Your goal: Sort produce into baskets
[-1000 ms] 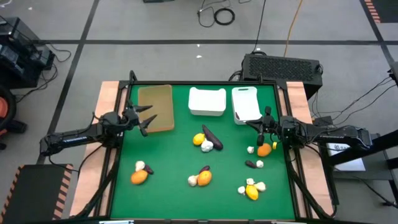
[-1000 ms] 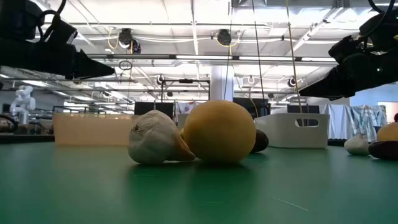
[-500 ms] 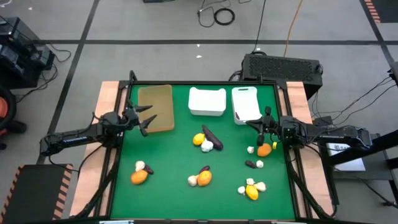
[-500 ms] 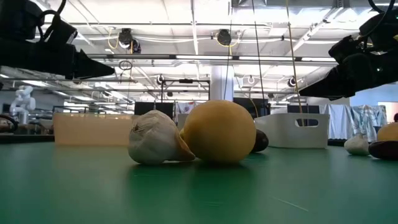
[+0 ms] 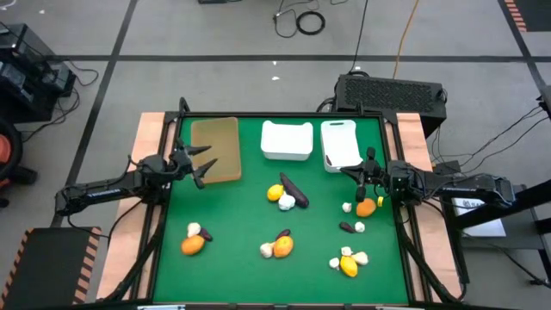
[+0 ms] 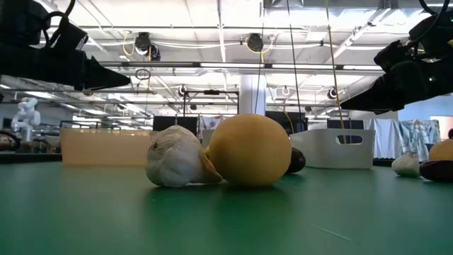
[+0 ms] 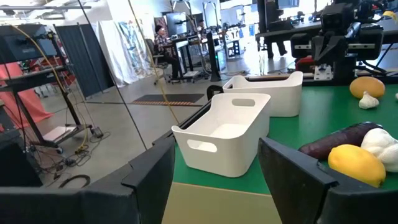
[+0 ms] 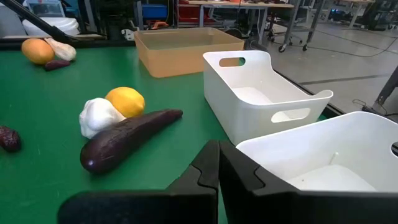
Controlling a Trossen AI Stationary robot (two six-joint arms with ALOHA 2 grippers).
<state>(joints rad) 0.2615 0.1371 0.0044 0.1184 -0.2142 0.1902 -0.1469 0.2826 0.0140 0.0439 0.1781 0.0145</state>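
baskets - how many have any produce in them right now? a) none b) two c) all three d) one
a: the tan tray and both white bins show only bare floors, while every fruit, garlic bulb and eggplant lies out on the green table.

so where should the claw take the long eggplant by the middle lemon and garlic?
Grip the eggplant across its narrow middle, coming straight down from above. It lies flat and slanted on the table, with its far side bare mat; the garlic and lemon crowd the other side, so keep the fingers clear of them.
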